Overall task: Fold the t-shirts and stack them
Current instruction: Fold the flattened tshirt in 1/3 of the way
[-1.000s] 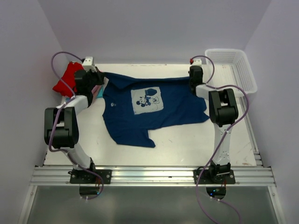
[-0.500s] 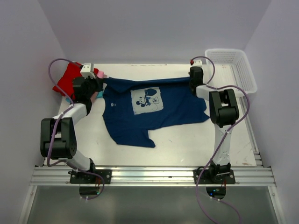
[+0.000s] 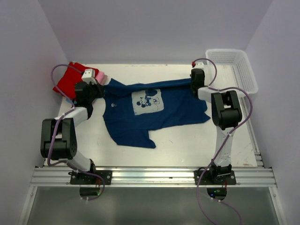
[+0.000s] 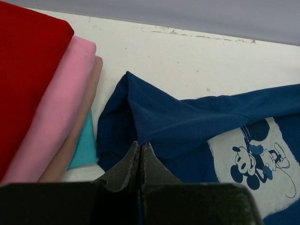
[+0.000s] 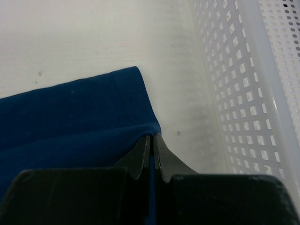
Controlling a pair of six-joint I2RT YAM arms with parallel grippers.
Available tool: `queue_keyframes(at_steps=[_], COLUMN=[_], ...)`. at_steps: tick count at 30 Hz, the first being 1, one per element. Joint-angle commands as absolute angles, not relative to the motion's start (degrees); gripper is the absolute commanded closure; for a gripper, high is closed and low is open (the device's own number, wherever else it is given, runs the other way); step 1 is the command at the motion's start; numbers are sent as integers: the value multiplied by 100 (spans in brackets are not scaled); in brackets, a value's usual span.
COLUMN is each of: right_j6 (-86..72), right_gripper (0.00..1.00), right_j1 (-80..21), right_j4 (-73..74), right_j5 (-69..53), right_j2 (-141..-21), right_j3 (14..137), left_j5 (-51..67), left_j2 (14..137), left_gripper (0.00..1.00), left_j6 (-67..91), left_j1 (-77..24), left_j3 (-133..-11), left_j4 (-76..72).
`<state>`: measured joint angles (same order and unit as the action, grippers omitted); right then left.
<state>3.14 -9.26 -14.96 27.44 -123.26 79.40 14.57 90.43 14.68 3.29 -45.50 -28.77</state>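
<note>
Left of the left gripper (image 4: 141, 145) the red tee (image 4: 28, 65) runs off-frame, teal tee (image 4: 85, 140) mostly buried. Basket (image 5: 243, 93) cropped right of the right gripper (image 5: 151, 139). Both hide the navy tee's (image 4: 187, 122) pinched edge.

White plastic mesh basket (image 3: 247, 75) at far right corner of white table (image 3: 178, 140), long side running along the right edge. Its perforated wall stands upright in the right wrist view. Tabletop shows small scuffs and specks. Aluminium rail (image 3: 154, 177) runs along the near edge. Pale lilac walls (image 3: 154, 28) close three sides.

One navy t-shirt (image 3: 178, 105), four folded t-shirts, red (image 4: 28, 70), pink (image 4: 61, 103), tan (image 4: 77, 124), teal (image 4: 86, 147), one basket (image 3: 243, 70), two claws, left claw (image 4: 141, 145), right claw (image 5: 151, 138)
</note>
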Motion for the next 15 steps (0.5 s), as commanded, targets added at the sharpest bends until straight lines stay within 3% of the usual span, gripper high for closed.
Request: queue_keyframes(at_steps=[1,15], right_j6=[150,44], right_gripper=[100,100], right_j1=[-888,-905], right_j4=[-1468,-1195], right_j5=[2760,2716], right_j2=[-11944,-11979], right_j3=[7910,7849], left_j5=[1222,1283], left_j2=[8974,8605], left_gripper=[100,100], left_j6=[1608,1872], left_j1=[316,220], left_j3=[-4483,-4193], left_j4=[-2927,-2663])
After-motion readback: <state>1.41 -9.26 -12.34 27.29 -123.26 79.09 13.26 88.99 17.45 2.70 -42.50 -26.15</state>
